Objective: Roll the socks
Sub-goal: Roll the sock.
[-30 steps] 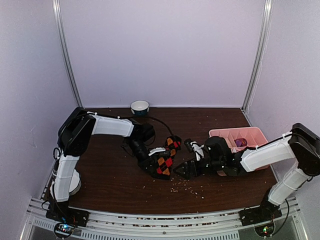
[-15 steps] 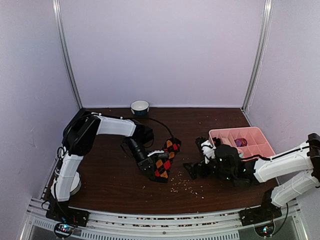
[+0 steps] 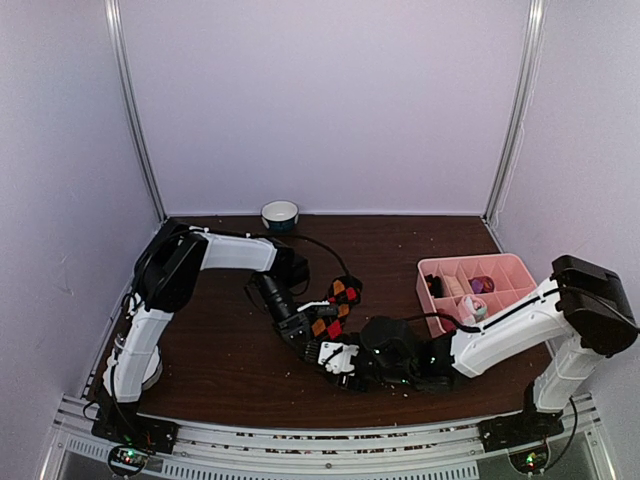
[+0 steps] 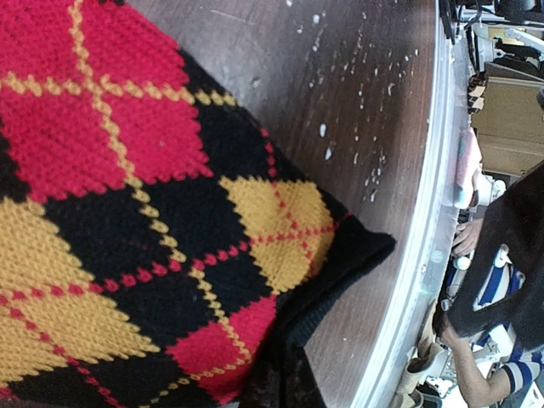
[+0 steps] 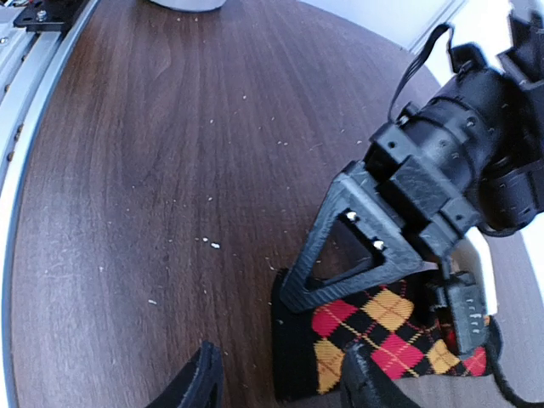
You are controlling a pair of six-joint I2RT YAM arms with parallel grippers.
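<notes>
The black sock with red, orange and yellow diamonds (image 3: 338, 298) lies flat mid-table and fills the left wrist view (image 4: 153, 212). My left gripper (image 3: 303, 328) is shut on it, fabric bunched at its tips (image 4: 285, 378); its triangular finger (image 5: 357, 255) lies across the sock (image 5: 382, 327). My right gripper (image 3: 330, 352) is at the sock's near end, open (image 5: 280, 387): one finger (image 5: 200, 382) is over bare wood, the other (image 5: 365, 382) over the sock, with the black cuff edge between them. A purple sock (image 3: 482, 285) sits in a tray compartment.
The pink divided tray (image 3: 520, 268) stands at the right, beside my right arm. A white and blue bowl (image 3: 280, 214) sits at the back wall. Pale crumbs (image 5: 208, 242) dot the dark wood. A metal rail (image 3: 300, 445) runs along the near edge.
My right arm has swung left from beside the tray to the sock's near end, its jaws narrower than before. The left gripper and sock have shifted slightly.
</notes>
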